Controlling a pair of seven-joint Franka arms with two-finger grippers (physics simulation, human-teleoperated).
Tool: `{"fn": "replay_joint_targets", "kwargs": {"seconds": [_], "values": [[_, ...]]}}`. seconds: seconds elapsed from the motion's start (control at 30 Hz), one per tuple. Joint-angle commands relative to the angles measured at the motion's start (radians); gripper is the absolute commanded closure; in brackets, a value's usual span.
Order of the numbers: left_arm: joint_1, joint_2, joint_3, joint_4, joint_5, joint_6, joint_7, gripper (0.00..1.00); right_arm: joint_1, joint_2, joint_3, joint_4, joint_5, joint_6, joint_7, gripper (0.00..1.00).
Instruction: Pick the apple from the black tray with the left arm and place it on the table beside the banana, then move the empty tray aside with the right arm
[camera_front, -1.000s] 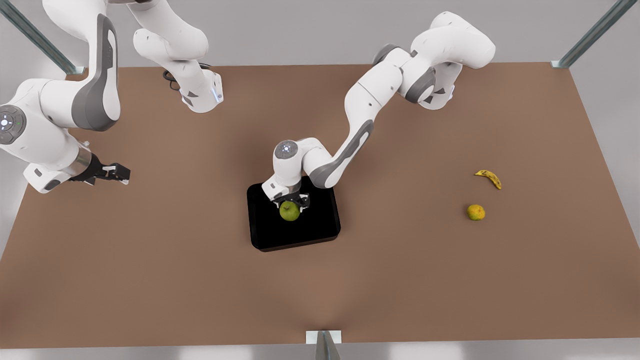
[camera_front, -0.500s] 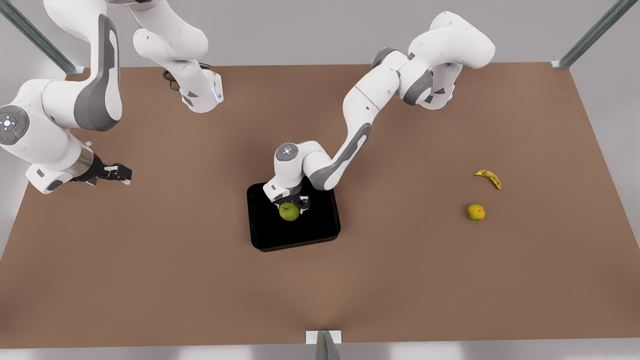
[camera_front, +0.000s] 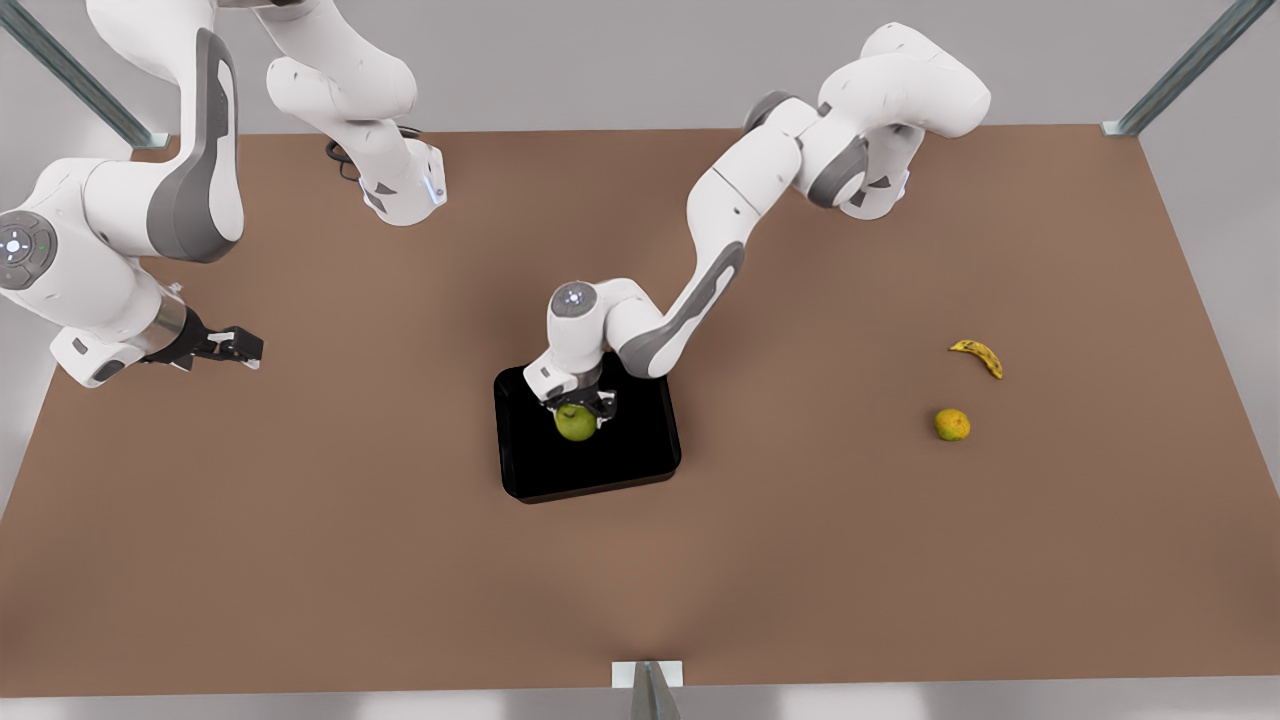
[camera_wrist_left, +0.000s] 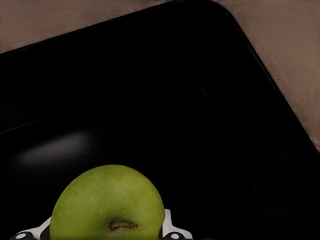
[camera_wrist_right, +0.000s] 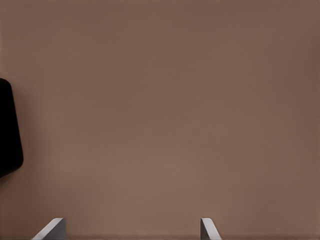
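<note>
The green apple (camera_wrist_left: 108, 202) sits stem-up between the left gripper (camera_wrist_left: 107, 234), a pale fingertip (camera_wrist_left: 169, 227) hugging each flank of the fruit. Under it spreads the black tray (camera_wrist_left: 165, 100), glossy, a faint highlight on its floor. One rounded tray corner shows, with brown table (camera_wrist_left: 290, 45) past its rim.

You could not read any words, numbers, labels or brand names in these pictures. Nothing was written on the things or the arms that you could make out.
</note>
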Motion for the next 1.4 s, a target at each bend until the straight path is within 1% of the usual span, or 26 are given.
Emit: {"fn": "replay_joint_targets", "kwargs": {"seconds": [0.0,0.1,0.27,0.37,0.5,0.6,0.63,0.7,0.73,0.83,0.87,0.93,1.0,1.03,1.07,1.13,1.2,1.27,1.3,1.37], "values": [[0.003,-0.019,-0.003,0.001,-0.009,-0.064,0.028,0.16,0.000,-0.001,-0.001,0.000,0.000,0.000,-0.001,0.00],[0.020,-0.075,-0.005,0.001,-0.063,-0.170,0.110,0.17,0.000,-0.002,-0.001,0.000,0.002,0.000,-0.001,0.00],[0.059,-0.148,-0.006,-0.007,-0.107,-0.266,0.189,0.17,0.000,-0.001,-0.001,0.000,0.000,0.000,-0.001,0.00],[0.124,-0.197,-0.006,-0.009,-0.164,-0.345,0.304,0.17,0.000,-0.001,-0.001,0.000,0.000,0.000,-0.001,0.00],[0.256,-0.244,-0.006,-0.010,-0.216,-0.426,0.535,0.17,0.004,0.010,0.004,0.000,-0.001,0.000,-0.001,0.00],[0.360,-0.266,-0.006,-0.027,-0.239,-0.435,0.696,0.17,0.003,0.018,0.050,0.007,0.010,-0.002,0.004,0.00],[0.403,-0.266,-0.006,-0.027,-0.250,-0.455,0.756,0.17,0.003,0.016,0.090,0.031,0.045,-0.046,0.005,0.00],[0.486,-0.263,-0.006,-0.035,-0.252,-0.455,0.863,0.17,0.004,0.016,0.154,0.151,0.048,-0.235,0.005,0.00],[0.520,-0.263,-0.006,-0.048,-0.264,-0.455,0.921,0.17,0.015,0.016,0.205,0.185,0.042,-0.306,0.007,0.00],[0.635,-0.266,-0.005,-0.087,-0.264,-0.472,1.102,0.17,0.018,0.013,0.318,0.191,0.062,-0.454,0.076,0.00],[0.667,-0.269,-0.005,-0.102,-0.264,-0.470,1.145,0.17,0.016,0.011,0.325,0.183,0.129,-0.464,0.104,0.00],[0.714,-0.304,-0.003,-0.196,-0.262,-0.467,1.217,0.17,0.010,-0.011,0.323,0.102,0.185,-0.438,0.209,0.00],[0.736,-0.350,0.000,-0.288,-0.255,-0.440,1.234,0.18,0.015,-0.019,0.323,-0.064,0.186,-0.260,0.213,0.00],[0.751,-0.376,0.001,-0.375,-0.255,-0.363,1.268,0.18,0.015,-0.053,0.326,-0.148,0.226,-0.166,0.214,0.00],[0.767,-0.384,0.004,-0.407,-0.252,-0.343,1.289,0.18,0.015,-0.053,0.328,-0.165,0.226,-0.140,0.268,0.00],[0.771,-0.395,0.035,-0.457,-0.216,-0.349,1.309,0.18,0.013,0.001,0.326,-0.165,0.228,-0.117,0.444,0.00],[0.771,-0.395,0.063,-0.472,-0.153,-0.354,1.331,0.18,0.012,0.057,0.319,-0.165,0.228,-0.093,0.582,0.00],[0.771,-0.395,0.087,-0.489,-0.152,-0.354,1.352,0.18,0.010,0.108,0.312,-0.156,0.223,-0.022,0.585,0.00],[0.771,-0.395,0.110,-0.489,-0.152,-0.354,1.392,0.18,0.010,0.131,0.291,-0.145,0.217,-0.022,0.588,0.00],[0.771,-0.401,0.123,-0.504,-0.152,-0.354,1.411,0.18,0.012,0.162,0.286,-0.138,0.211,-0.013,0.595,0.00]]}}
